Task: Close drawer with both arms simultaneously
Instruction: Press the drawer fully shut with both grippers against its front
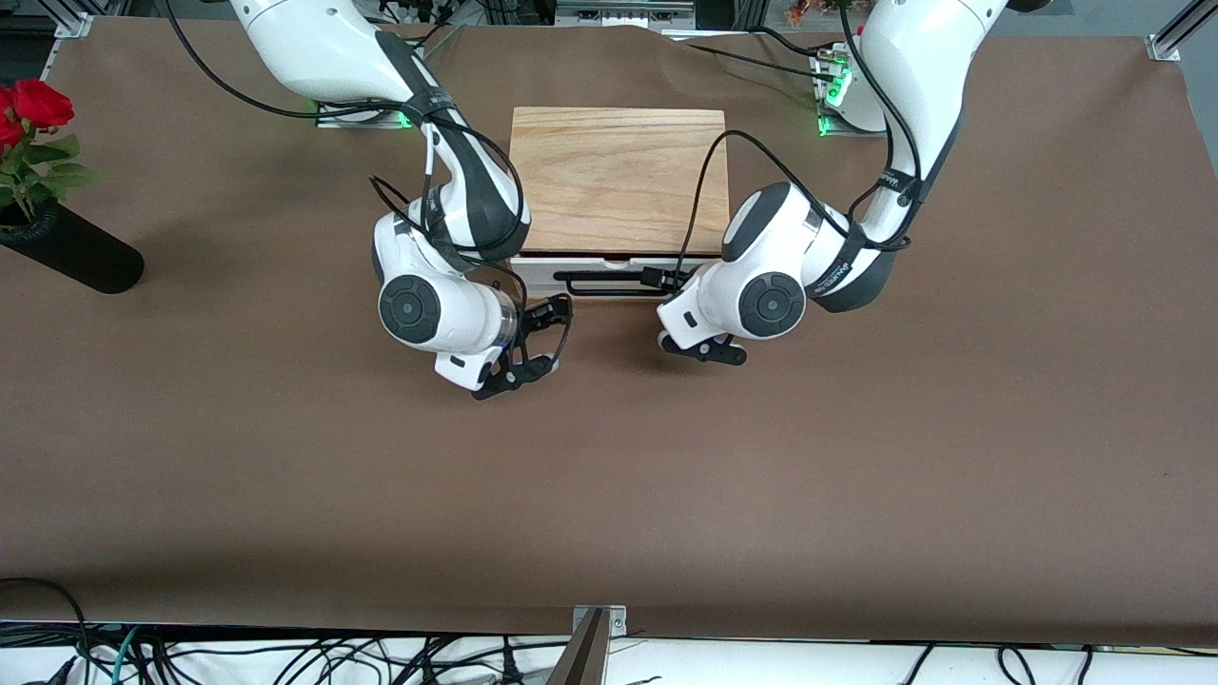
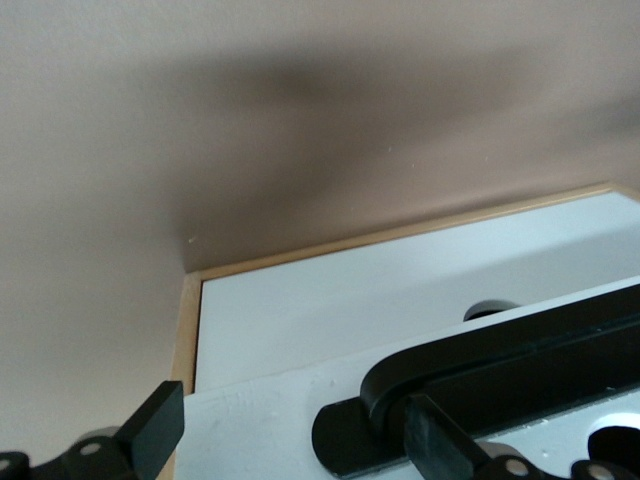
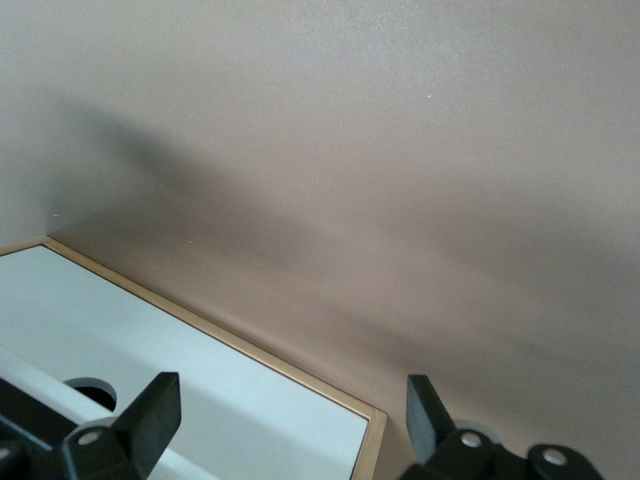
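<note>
I work in a robotics lab, not a home. My two white arms (image 1: 447, 181) are bolted at the edge of a big table (image 1: 856, 457) under brown cloth. Metal frame rails (image 1: 1172, 33) stand at its corners, and loose cables (image 1: 285, 656) tangle along the near edge. A vase with red roses (image 1: 57, 224) looks like a test prop.

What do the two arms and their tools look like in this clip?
Both arms, left arm and right arm, are glossy white with black joint sections, round black end caps and black cables looped alongside. Each ends in a black two-finger tool: left tool, right tool.
</note>
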Action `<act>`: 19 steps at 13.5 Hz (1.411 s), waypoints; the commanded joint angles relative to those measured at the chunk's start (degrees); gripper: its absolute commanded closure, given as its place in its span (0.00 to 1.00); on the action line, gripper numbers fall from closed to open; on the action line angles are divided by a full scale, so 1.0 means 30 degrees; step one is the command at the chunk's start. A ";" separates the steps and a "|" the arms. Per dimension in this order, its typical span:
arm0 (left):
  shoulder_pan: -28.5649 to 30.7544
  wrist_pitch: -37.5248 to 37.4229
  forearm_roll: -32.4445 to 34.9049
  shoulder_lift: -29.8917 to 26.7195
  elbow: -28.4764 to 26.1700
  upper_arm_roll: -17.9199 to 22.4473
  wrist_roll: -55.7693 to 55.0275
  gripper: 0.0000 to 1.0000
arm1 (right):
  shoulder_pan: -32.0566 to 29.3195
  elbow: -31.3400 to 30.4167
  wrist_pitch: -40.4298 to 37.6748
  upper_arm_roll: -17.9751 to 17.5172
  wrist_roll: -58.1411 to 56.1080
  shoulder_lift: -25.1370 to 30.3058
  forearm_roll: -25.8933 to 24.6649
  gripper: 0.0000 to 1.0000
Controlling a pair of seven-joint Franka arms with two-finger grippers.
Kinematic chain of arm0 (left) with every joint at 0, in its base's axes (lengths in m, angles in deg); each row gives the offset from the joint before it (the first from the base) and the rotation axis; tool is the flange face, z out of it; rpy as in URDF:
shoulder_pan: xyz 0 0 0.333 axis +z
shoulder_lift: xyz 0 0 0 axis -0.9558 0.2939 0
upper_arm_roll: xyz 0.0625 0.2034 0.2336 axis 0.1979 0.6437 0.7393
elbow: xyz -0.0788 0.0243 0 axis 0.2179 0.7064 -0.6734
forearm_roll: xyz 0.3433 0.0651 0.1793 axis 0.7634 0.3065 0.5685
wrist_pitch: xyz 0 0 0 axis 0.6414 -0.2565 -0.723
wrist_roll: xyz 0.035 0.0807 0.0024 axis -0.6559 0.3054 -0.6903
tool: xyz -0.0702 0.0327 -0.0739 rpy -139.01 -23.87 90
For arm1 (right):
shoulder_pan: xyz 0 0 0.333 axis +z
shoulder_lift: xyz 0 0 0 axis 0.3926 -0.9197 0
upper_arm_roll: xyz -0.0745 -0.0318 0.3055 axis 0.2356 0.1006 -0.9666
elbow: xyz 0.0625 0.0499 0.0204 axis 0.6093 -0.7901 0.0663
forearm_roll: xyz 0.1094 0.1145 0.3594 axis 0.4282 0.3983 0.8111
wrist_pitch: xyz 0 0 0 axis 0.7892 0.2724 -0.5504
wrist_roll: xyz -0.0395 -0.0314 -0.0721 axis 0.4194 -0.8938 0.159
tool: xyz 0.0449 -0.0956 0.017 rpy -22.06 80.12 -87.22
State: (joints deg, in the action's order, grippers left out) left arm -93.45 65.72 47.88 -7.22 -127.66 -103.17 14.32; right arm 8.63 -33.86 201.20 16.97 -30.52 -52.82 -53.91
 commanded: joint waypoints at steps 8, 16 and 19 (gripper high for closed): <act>-0.0038 -0.0958 -0.0432 -0.0396 -0.0234 0.0038 0.0323 0.00 | 0.0051 0.0026 -0.6683 0.0105 0.0098 0.0531 0.0237 0.00; -0.0067 -0.0958 -0.0432 -0.0396 -0.0175 0.0038 0.0323 0.00 | 0.0256 -0.0062 -0.6712 0.0018 0.0098 0.0326 0.0237 0.00; 0.0020 -0.0958 -0.0403 -0.0396 0.0525 0.0038 0.0235 0.00 | 0.0256 0.0054 -0.6479 0.0018 0.0098 0.0296 0.0266 0.00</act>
State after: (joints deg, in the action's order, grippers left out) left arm -93.40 64.25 47.88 -7.44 -127.32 -103.24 14.36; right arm 8.68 -33.35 183.31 17.09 -30.43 -52.46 -53.91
